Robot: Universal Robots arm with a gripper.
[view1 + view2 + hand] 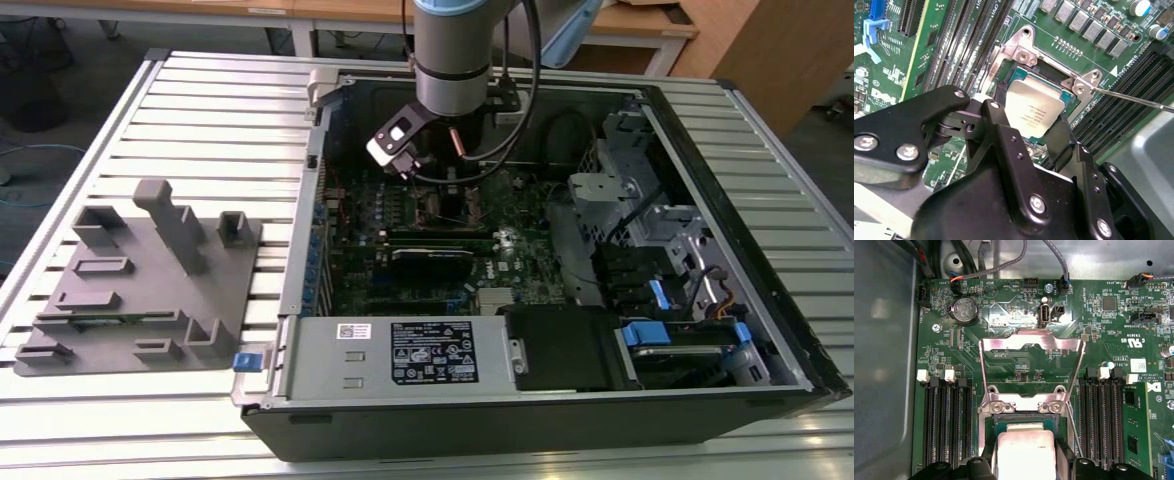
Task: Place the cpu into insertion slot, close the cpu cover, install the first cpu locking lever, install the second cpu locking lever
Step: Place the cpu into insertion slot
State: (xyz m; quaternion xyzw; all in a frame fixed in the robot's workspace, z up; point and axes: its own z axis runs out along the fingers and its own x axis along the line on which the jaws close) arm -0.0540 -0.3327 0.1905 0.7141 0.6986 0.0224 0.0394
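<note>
- Your arm [454, 50] reaches down into the open computer case [400, 425] in the upper middle of the exterior view, with the gripper [447, 188] low over the green motherboard [400, 225].
- In both wrist views the black fingers [1004, 145] sit narrow, pressed against two opposite edges of the cpu [1034, 107]. You hold the chip with its silver top facing up.
- The cpu sits directly over the insertion slot [1024, 419]. You cannot tell whether it is fully seated.
- In the first wrist view the cpu cover [1031, 341] stands raised on its hinge just behind the slot, leaving the slot uncovered.
- In the second wrist view a thin locking lever [1134, 98] juts out from the slot's corner, unlatched.
- Long black memory slots [946, 425] flank the slot on both sides.
- On the exterior view's left, a grey fixture [134, 280] lies on the slatted table [200, 100], well apart from the case.
</note>
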